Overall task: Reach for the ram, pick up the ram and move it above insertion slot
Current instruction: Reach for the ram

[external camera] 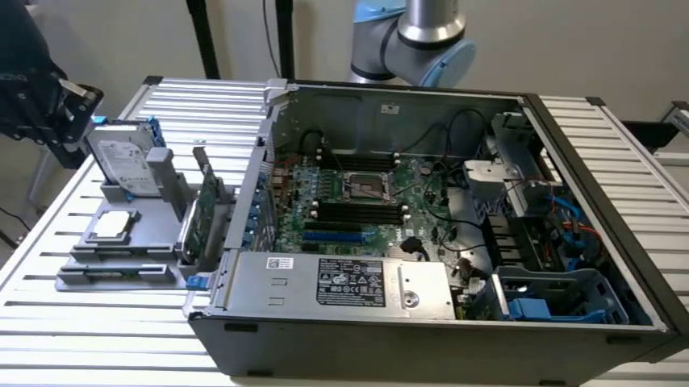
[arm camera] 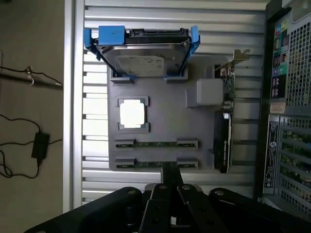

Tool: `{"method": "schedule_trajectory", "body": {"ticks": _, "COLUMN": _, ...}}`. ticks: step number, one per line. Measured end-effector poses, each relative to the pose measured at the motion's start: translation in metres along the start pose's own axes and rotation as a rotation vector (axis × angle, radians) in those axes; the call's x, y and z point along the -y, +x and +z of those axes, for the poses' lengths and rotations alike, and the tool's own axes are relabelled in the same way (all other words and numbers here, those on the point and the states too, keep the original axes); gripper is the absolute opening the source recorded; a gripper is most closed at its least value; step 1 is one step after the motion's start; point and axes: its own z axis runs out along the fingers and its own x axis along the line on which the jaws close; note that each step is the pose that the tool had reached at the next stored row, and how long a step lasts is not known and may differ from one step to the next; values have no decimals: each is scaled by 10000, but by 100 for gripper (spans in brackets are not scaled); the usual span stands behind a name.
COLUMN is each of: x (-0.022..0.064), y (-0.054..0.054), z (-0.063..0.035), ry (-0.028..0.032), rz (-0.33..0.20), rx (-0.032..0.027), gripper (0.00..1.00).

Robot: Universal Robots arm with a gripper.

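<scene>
Gripper fingers pressed together, nothing between them, tips at grey holder edge. Ram stands on edge in holder row nearest fingertips; second stick in next row. Processor, hard drive with blue rails, expansion card on same holder. Open computer case just beside holder, on slatted table.

Grey holder; silver hard drive with blue rails; pale silver square chip; dark green ram; green expansion card. Table: white slats, striped with dark gaps. Exterior view's right: dark grey computer case, green motherboard, blue-grey drive cage; upper centre: silver robot arm with light-blue caps.
</scene>
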Motion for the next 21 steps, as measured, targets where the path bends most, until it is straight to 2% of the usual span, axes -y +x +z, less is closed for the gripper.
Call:
{"method": "schedule_trajectory", "body": {"ticks": 5, "x": 112, "y": 0, "z": -4, "ry": 0, "rz": -21, "rx": 1, "gripper": 11}}
{"method": "schedule_trajectory", "body": {"ticks": 18, "x": 118, "y": 6, "z": -4, "ry": 0, "rz": -28, "rx": 8, "gripper": 11}}
{"method": "schedule_trajectory", "body": {"ticks": 19, "x": 119, "y": 11, "z": -3, "ry": -14, "rz": -47, "rx": 25, "gripper": 11}}
{"method": "schedule_trajectory", "body": {"ticks": 21, "x": 118, "y": 12, "z": 6, "ry": -103, "rz": -204, "rx": 21, "gripper": 11}}
